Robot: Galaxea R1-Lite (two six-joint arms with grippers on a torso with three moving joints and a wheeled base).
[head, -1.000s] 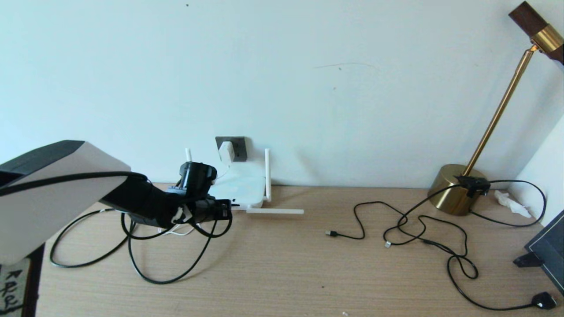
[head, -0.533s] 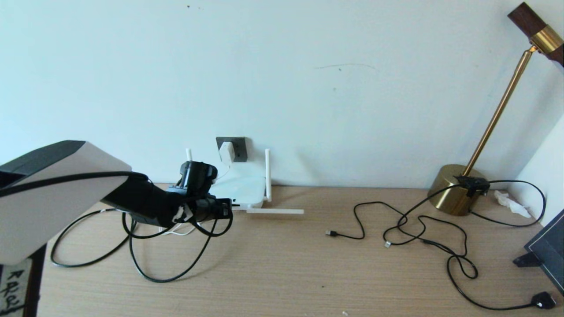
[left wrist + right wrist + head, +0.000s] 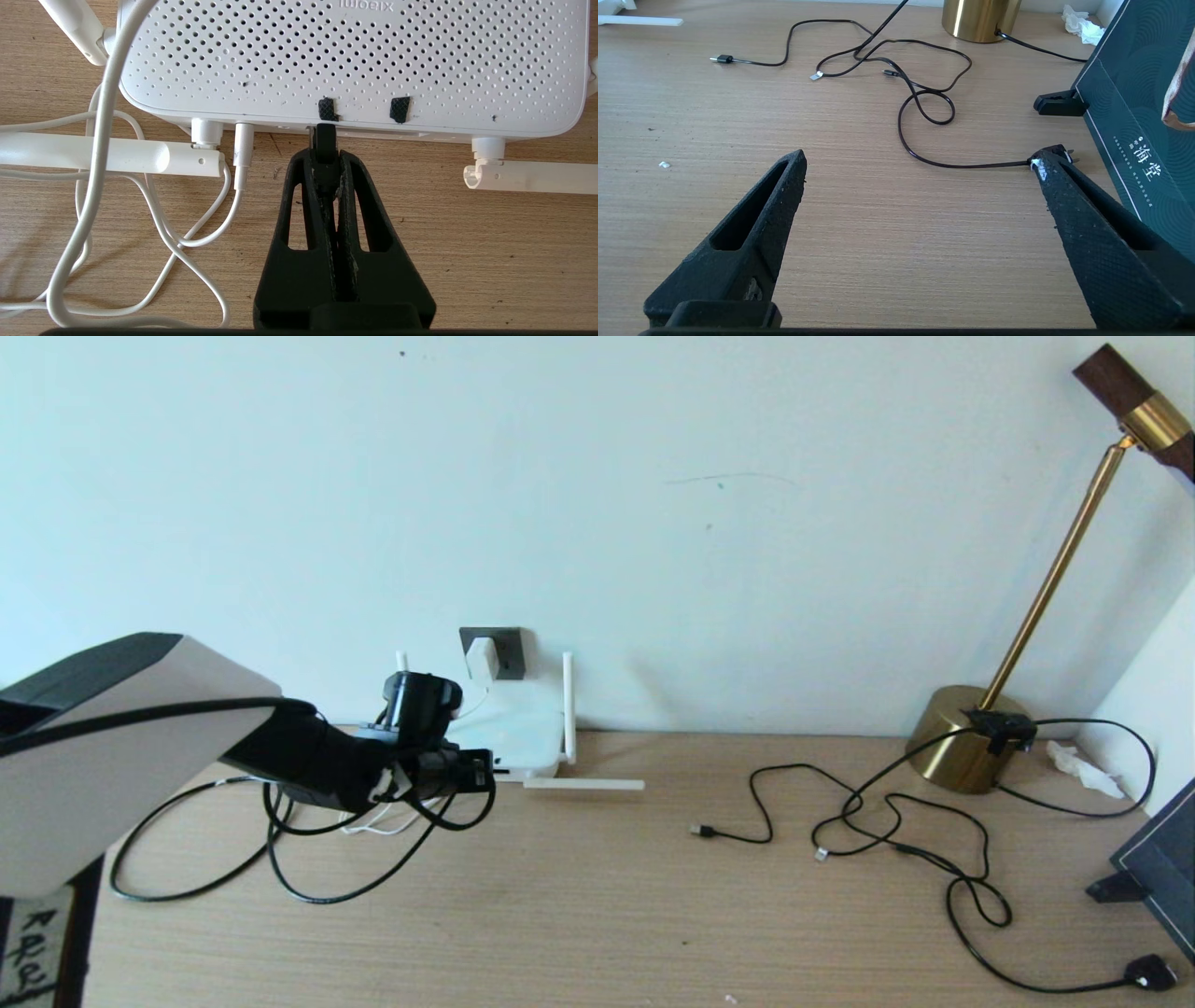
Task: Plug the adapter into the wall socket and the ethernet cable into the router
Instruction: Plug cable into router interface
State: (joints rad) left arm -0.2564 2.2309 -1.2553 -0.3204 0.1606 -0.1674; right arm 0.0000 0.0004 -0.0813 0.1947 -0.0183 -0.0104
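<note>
**Cable at the router port**

Left gripper (image 3: 325, 161) clamped on the ethernet cable (image 3: 324, 144) connector, its tip at the router (image 3: 350, 56) front edge. Adapter (image 3: 482, 658) sits in the socket (image 3: 507, 651), at the router's 12 o'clock. Right gripper (image 3: 920, 163) hangs spread wide above the desk (image 3: 859, 224).

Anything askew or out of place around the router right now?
Yes. One antenna of the router lies flat on the desk, while another antenna stands upright. A crumpled tissue sits by the lamp base. The adapter sits in the wall socket.
</note>
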